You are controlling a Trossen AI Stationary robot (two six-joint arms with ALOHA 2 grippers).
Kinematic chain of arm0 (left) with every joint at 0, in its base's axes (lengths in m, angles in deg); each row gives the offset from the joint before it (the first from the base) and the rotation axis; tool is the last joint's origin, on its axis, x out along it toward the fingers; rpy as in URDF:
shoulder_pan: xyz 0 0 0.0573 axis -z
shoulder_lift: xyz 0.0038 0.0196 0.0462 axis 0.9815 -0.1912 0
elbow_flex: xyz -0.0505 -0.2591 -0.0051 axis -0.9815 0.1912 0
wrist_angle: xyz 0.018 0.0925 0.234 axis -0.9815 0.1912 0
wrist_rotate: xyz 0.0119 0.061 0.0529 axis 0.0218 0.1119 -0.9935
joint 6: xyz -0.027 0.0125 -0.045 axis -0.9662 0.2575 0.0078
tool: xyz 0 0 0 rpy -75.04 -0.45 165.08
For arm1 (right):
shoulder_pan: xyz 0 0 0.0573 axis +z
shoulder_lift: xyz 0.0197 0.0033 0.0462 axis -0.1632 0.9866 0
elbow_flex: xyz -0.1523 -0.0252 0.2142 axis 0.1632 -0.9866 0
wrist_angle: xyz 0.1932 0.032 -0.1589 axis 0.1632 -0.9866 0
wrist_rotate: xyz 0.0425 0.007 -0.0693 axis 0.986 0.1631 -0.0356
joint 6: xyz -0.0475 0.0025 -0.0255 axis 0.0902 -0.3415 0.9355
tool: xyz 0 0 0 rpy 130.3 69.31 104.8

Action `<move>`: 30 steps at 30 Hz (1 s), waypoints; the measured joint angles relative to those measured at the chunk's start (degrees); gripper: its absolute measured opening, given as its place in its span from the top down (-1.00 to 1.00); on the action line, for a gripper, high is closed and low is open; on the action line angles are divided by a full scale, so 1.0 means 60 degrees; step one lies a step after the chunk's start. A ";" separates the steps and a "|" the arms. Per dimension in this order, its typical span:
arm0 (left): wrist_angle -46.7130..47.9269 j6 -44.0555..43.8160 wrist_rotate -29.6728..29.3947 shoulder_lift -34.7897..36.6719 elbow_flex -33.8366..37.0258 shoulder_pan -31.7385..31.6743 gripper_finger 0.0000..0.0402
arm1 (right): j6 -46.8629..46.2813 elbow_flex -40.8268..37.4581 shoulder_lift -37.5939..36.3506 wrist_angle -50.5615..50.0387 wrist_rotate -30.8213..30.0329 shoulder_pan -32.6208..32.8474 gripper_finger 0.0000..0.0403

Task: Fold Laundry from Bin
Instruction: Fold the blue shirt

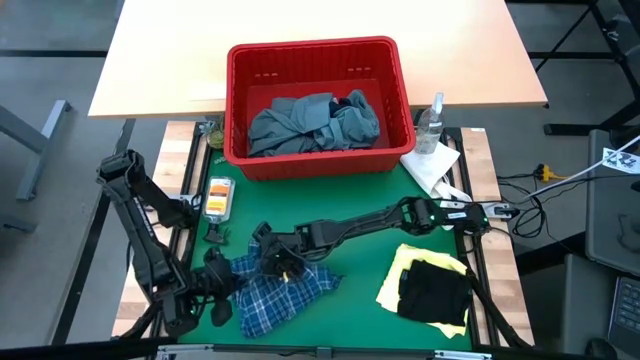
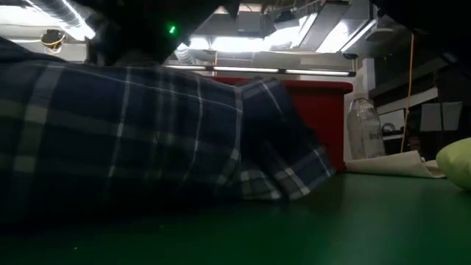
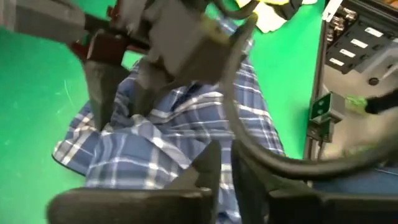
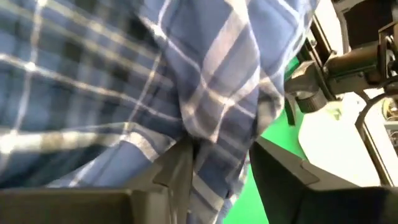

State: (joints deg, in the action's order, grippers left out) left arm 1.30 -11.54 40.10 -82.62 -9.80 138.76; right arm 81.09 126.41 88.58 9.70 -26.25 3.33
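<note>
Both arms reach down to the blue-white plaid shirt (image 1: pixel 280 290), which lies crumpled on the green surface (image 1: pixel 350 270) near the front edge. The left hand (image 1: pixel 222 283) sits at the shirt's left end — from its own wrist camera the two dark fingers (image 3: pixel 208 165) look close together with plaid cloth right at their tips, but I cannot tell if they pinch it. The right hand (image 1: pixel 280 262) comes in from the right and presses onto the top of the shirt; its fingers (image 4: pixel 180 165) stand apart with a fold of the cloth between them, and I cannot tell if they hold it. To the right lies the dark navy garment (image 1: pixel 433 292), folded flat on top of the small yellow one (image 1: pixel 400 275). Farther back stands the red bin (image 1: pixel 395 80) with the big grey-blue garment (image 1: pixel 310 122) bunched up inside. Just beside the bin's right wall lie a white paper towel (image 1: pixel 432 165) and a clear bottle (image 1: pixel 430 125).
</note>
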 joint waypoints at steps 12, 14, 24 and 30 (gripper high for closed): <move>0.0085 0.0449 0.0076 0.0000 0.0000 -0.0633 0.32 | -0.0053 0.1132 -0.0966 -0.3104 -0.0260 0.0662 0.21; 0.0189 0.0449 0.0084 0.0000 0.0000 -0.0673 0.31 | -0.0332 0.1181 -0.1038 -0.3307 -0.0315 0.0786 0.21; 0.0476 0.0438 0.1105 0.0000 0.0004 -0.0648 0.37 | -0.0707 0.1111 -0.0983 -0.4928 -0.0691 0.0941 0.21; 0.0473 0.0430 0.1089 0.0000 0.0004 -0.0651 0.38 | -0.0716 0.1111 -0.0979 -0.4972 -0.1304 0.0937 0.21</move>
State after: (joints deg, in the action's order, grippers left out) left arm 4.13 -8.96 46.64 -82.62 -9.78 134.85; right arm 76.79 133.08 82.71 -20.13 -34.08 8.96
